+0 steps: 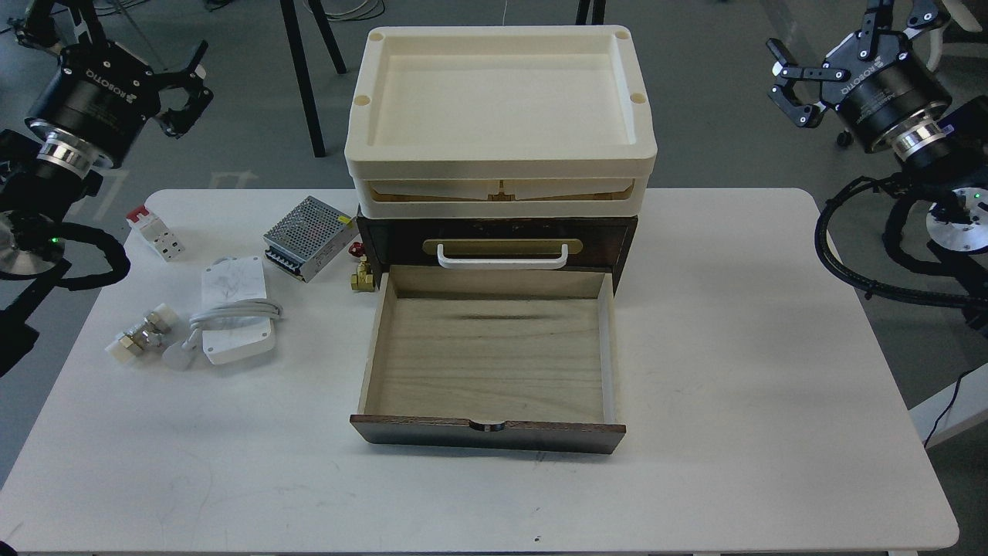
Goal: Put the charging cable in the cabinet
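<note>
The flat white rounded-square charging cable brick (235, 309), scuffed grey and wound with a smooth white cord, lay on the matte white surface (733, 371) just left of the small dark-brown wooden cabinet (498, 232). The cabinet's pale, grainy wood drawer (490, 363) stood pulled out under a cream plastic tray (500, 100). The left jaws (189, 89) and right jaws (791, 89) hung spread wide, holding nothing, above the far corners, and a silver perforated-metal box (310, 235) sat behind the brick.

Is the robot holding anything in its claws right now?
No. The left gripper and right gripper are both open and empty, up off the table. The charging cable lies on the table, untouched.
</note>
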Motion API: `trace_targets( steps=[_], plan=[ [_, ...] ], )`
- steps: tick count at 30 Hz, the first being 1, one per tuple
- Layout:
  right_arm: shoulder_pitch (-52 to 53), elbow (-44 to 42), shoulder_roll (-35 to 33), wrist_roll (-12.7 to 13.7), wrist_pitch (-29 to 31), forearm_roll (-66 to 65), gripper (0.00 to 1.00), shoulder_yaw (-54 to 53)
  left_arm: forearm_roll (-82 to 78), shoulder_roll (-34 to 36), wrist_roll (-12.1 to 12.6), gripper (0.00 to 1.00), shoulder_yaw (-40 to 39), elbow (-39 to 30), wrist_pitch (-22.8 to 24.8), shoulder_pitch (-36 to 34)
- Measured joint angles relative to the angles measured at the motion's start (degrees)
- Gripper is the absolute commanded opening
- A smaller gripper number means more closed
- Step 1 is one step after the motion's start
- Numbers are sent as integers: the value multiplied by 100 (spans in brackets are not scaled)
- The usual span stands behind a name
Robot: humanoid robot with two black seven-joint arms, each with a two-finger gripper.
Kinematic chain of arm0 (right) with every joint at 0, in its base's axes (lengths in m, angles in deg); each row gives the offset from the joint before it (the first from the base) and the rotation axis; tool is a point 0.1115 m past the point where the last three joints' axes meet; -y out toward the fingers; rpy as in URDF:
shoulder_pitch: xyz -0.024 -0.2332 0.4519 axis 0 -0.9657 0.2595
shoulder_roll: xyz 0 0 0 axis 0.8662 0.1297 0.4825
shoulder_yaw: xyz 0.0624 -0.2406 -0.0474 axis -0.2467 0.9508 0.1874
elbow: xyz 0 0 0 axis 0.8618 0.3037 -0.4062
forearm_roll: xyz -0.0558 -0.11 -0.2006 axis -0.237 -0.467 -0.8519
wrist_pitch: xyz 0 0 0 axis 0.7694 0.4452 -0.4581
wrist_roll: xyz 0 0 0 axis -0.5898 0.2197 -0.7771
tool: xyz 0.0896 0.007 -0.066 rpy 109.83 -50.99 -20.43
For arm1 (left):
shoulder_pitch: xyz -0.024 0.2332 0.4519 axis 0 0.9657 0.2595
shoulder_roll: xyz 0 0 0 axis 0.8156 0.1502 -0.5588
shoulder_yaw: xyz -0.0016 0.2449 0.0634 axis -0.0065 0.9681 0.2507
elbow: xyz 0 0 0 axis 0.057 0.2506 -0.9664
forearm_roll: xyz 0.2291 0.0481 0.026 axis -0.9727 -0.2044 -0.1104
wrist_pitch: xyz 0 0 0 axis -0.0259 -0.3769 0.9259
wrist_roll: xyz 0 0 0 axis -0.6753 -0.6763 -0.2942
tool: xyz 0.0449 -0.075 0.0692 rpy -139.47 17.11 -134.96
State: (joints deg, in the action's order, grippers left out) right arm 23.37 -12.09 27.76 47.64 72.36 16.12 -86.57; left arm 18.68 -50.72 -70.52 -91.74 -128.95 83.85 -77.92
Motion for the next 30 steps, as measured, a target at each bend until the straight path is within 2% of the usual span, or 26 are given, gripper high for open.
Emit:
trace_targets(
  steps=[8, 13, 16, 19, 23, 27, 30],
  plan=[
    [-96, 7, -188, 0, 0, 16, 100, -292, 25, -488, 3, 100, -6, 61, 0, 3],
    [-477, 155, -455, 0, 0, 272, 100, -751, 259, -714, 3, 100, -86, 512, -1, 27],
    [-646, 354, -481, 1, 0, 573, 100, -883, 611, -757, -35, 100, -241, 346, -1, 273],
    [-712, 500, -486, 3, 0, 674, 100, -919, 773, -639, -110, 100, -885, -226, -1, 578],
    [-774, 544, -575, 3, 0, 704, 100, -947, 762, 41, -155, 100, -1797, -1520, -1, 934],
    [-841, 549, -655, 2, 0, 713, 100, -957, -55, 899, -187, 100, -1926, -2606, -1, 990],
    [-907, 549, -661, -2, 0, 718, 100, -980, -1611, 1589, -444, 100, -1855, -3186, 0, 1004]
  ],
)
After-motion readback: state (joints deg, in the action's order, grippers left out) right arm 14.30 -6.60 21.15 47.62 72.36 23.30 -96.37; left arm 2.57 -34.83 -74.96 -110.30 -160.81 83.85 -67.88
